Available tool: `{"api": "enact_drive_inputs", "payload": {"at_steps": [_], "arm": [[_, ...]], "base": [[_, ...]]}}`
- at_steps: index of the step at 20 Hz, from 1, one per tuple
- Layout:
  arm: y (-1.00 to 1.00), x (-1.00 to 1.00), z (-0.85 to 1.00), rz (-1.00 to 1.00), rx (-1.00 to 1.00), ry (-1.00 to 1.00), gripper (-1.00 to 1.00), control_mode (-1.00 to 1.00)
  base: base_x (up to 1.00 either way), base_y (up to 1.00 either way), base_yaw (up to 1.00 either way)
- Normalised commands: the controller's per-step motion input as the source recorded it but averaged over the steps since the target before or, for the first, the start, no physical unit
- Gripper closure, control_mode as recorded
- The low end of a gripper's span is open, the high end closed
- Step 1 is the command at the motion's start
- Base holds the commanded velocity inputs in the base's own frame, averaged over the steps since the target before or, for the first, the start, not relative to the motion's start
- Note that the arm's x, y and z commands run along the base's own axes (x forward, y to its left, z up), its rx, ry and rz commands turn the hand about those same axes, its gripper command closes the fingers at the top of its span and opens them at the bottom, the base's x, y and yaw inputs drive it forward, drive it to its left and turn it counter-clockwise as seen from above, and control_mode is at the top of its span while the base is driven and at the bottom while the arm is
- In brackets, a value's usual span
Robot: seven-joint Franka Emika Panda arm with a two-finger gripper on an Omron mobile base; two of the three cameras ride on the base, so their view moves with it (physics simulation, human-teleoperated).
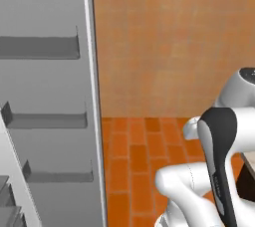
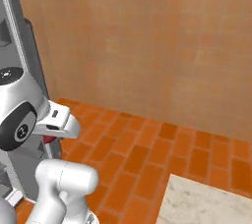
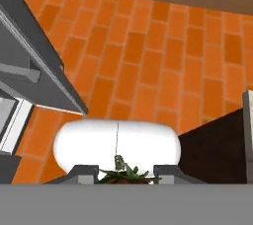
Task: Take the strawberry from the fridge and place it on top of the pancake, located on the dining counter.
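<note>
Pinching in narrow, the two dark fingertips of the gripper (image 3: pixel 123 173) have the tiny red strawberry with its green leafy cap (image 3: pixel 122 174) caught between them, right at the bottom of the hand view. Leaves and a thin stem poke up out of the jaws towards the camera, so the fruit's long axis looks to run along the fingers, cap nearest the hand, red body tucked low and mostly hidden. That snug, centred hold makes sense for a carry: such a small fruit could slip from anything looser. Beyond the fingers lies orange brick-tiled floor (image 3: pixel 148 61), so the hand hangs over open ground, clear of the shelves. Off to one side stands the tall grey fridge (image 1: pixel 45 96), door open and its door shelves showing. In the right base view a corner of the beige marble dining counter (image 2: pixel 206 201) peeks in, well apart from the gripper, the likely next destination.
</note>
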Motion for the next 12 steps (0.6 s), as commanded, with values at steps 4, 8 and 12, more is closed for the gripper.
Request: {"api": "enact_drive_inputs", "payload": {"at_steps": [4,8,12], "arm": [[0.00,0.00,0.00,0.00,0.00,0.00,1.00,1.00],[0.00,0.00,0.00,0.00,0.00,0.00,1.00,1.00],[0.00,0.00,0.00,0.00,0.00,0.00,1.00,1.00]], "base": [[0.58,-0.08,-0.27],[0.74,-0.27,-0.26],[0.68,-0.11,-0.48]]}}
